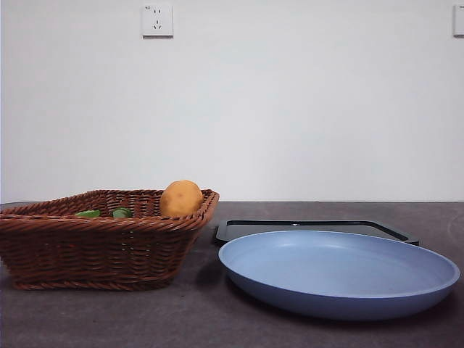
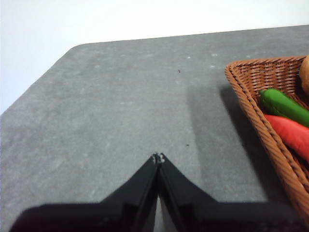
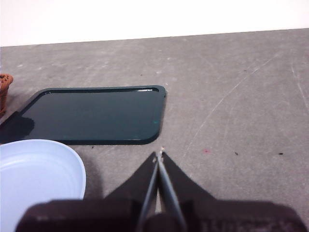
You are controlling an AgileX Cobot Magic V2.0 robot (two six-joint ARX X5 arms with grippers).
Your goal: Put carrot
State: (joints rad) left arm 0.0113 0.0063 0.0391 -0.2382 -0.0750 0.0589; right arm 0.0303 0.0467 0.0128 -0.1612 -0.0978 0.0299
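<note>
Grey, faintly speckled tabletop is seen under a plain white wall, on which a white socket plate is mounted high up.

Neither arm is seen in the front view. The left gripper is held over bare table, its two black jaws pressed together at the tips with nothing between them. Just off to one side of it, a woven brown basket is seen. Inside the basket, near the wall closest to this gripper, an orange-red body is laid beside a green piece; whether this is the carrot cannot be told, since both are cut off by the frame edge. A yellow-orange rounded lump is also held in the basket, rising above its rim, and bits of green are seen just over the rim in the front view.

The right gripper is likewise closed, tips touching, empty, above bare table. Ahead of it and slightly to one side, a dark green flat tray is laid on the table. A light blue plate is set close beside this gripper, its rim overlapping the tray's near edge.
</note>
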